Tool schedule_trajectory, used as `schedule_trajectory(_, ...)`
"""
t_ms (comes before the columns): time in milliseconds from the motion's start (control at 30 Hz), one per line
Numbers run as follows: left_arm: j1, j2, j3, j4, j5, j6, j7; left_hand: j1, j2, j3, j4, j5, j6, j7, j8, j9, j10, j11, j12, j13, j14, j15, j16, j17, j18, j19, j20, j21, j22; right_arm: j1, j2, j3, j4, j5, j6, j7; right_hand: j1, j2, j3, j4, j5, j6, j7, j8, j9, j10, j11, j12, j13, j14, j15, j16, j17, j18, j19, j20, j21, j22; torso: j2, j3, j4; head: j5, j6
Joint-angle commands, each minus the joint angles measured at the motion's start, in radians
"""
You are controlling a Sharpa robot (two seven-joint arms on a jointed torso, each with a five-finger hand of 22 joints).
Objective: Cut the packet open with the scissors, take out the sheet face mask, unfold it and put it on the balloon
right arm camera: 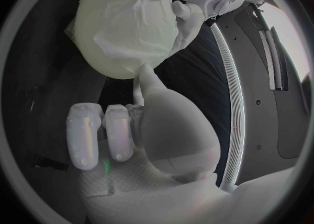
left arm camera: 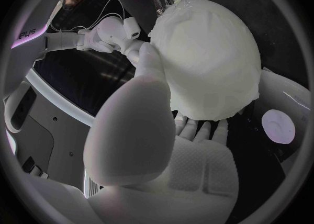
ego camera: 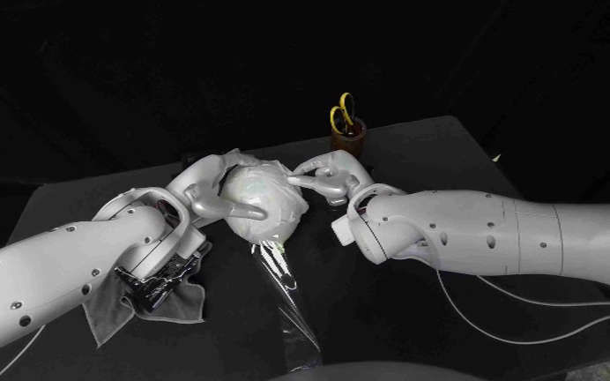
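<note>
Cradling the pale round balloon [ego camera: 270, 220], the silver left hand [ego camera: 204, 189] grips it, thumb on one side and fingers on the other. A wrinkled white sheet face mask [right arm camera: 141, 22] lies draped over the balloon. The silver right hand [ego camera: 328, 178] touches the mask with one outstretched finger, the others curled in. I cannot tell whether it pinches the sheet. Yellow-handled scissors [ego camera: 342, 115] stand in a brown cup [ego camera: 347, 141] beyond.

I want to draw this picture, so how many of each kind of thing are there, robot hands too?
Balloon: 1
Sheet face mask, on the balloon: 1
Scissors: 1
Brown holder: 1
Grey cloth: 1
Clear shiny piece, can't tell what: 1
Robot hands: 2 (left hand, right hand)
Total: 8
</note>
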Motion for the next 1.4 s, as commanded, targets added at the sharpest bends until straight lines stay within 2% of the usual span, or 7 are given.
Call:
schedule_trajectory(33,-0.002,0.002,-0.002,0.003,0.001,0.021,-0.003,0.007,-0.001,0.005,0.002,0.003,0.006,-0.002,0.0,0.0,0.007,0.002,0.002,0.001,-0.002,-0.003,-0.006,-0.001,0.014,-0.004,0.001,-0.004,-0.001,-0.001,0.002,0.0,0.002,-0.044,0.032,-0.049,0.023,0.102,0.019,-0.01,0.0,-0.036,-0.001,0.047,0.085,0.144,-0.04,-0.007,0.257,0.124,-0.026,0.004,0.263,-0.01,0.058,-0.009,-0.01,0.238,0.0,-0.0001,-0.0001,0.0,-0.001)
schedule_trajectory(67,-0.002,0.002,-0.002,0.003,0.001,0.021,-0.003,0.007,-0.001,0.005,0.002,0.003,0.006,-0.002,0.0,0.0,0.007,0.002,0.002,0.001,-0.002,-0.003,-0.006,-0.001,0.014,-0.004,0.001,-0.004,-0.001,-0.001,0.002,0.0,0.001,-0.048,0.033,-0.053,0.01,0.105,0.027,-0.024,-0.001,-0.059,-0.006,0.07,0.129,0.144,-0.035,-0.007,0.257,0.124,-0.027,0.004,0.263,-0.01,0.058,-0.008,-0.011,0.237,0.0,-0.0001,0.0,0.0,-0.001)
schedule_trajectory(233,-0.002,0.001,-0.002,0.003,0.002,0.021,-0.002,0.007,-0.001,0.005,0.002,0.003,0.006,-0.002,0.0,0.0,0.007,0.002,0.002,0.001,-0.002,-0.003,-0.006,-0.001,0.014,-0.004,0.001,-0.004,-0.001,-0.001,0.002,0.0,0.0,-0.068,0.029,-0.069,-0.025,0.127,0.049,-0.046,-0.002,-0.104,-0.001,0.112,0.218,0.144,-0.035,-0.007,0.257,0.124,-0.026,0.004,0.263,-0.01,0.057,-0.008,-0.012,0.237,0.0,-0.0001,-0.0002,0.0,-0.001)
schedule_trajectory(267,-0.002,0.001,-0.002,0.003,0.002,0.021,-0.002,0.007,-0.001,0.005,0.002,0.003,0.006,-0.002,0.0,0.0,0.007,0.002,0.002,0.001,-0.002,-0.003,-0.006,-0.001,0.014,-0.004,0.001,-0.004,-0.001,-0.001,0.002,0.0,0.0,-0.07,0.027,-0.07,-0.025,0.127,0.049,-0.046,-0.002,-0.104,-0.001,0.112,0.218,0.144,-0.035,-0.007,0.257,0.124,-0.026,0.004,0.263,-0.01,0.057,-0.008,-0.012,0.237,0.0,-0.0001,-0.0002,0.0,-0.001)
schedule_trajectory(633,-0.002,0.0,-0.002,0.003,0.002,0.021,-0.002,0.007,-0.001,0.005,0.002,0.003,0.006,-0.002,0.0,0.0,0.007,0.002,0.002,0.001,-0.002,-0.003,-0.006,-0.001,0.014,-0.004,0.001,-0.004,-0.001,-0.001,-0.001,0.0,0.005,-0.066,-0.023,-0.049,-0.096,0.146,0.106,-0.11,0.0,-0.147,-0.001,0.163,0.349,0.144,-0.04,-0.007,0.257,0.124,-0.026,0.004,0.263,-0.011,0.061,-0.009,-0.006,0.239,0.0,0.0001,-0.0004,0.001,0.001)
schedule_trajectory(833,-0.002,0.0,-0.002,0.003,0.002,0.021,-0.002,0.009,-0.001,0.005,0.002,0.003,0.006,-0.002,-0.001,0.0,0.007,0.002,0.002,0.001,-0.002,-0.002,-0.006,-0.001,0.015,-0.004,0.001,-0.004,-0.001,-0.001,-0.004,0.002,0.0,-0.066,-0.032,-0.045,-0.126,0.146,0.131,-0.138,0.0,-0.154,-0.002,0.169,0.382,0.144,-0.04,-0.007,0.257,0.124,-0.027,0.004,0.263,-0.011,0.062,-0.01,-0.006,0.239,-0.001,-0.0001,-0.0004,0.003,0.002)
schedule_trajectory(1400,-0.002,-0.002,-0.002,0.003,0.003,0.02,-0.003,0.009,-0.001,0.005,0.002,0.003,0.006,-0.002,-0.001,0.0,0.007,0.002,0.002,0.001,-0.002,-0.002,-0.006,-0.001,0.015,-0.004,0.001,-0.004,-0.001,0.001,-0.004,0.006,-0.052,-0.063,-0.018,-0.057,-0.157,0.144,0.156,-0.166,0.0,-0.156,-0.002,0.168,0.407,0.144,-0.041,-0.007,0.257,0.124,-0.028,0.004,0.263,-0.011,0.061,-0.01,-0.008,0.239,-0.001,-0.0003,-0.0002,0.006,0.006)
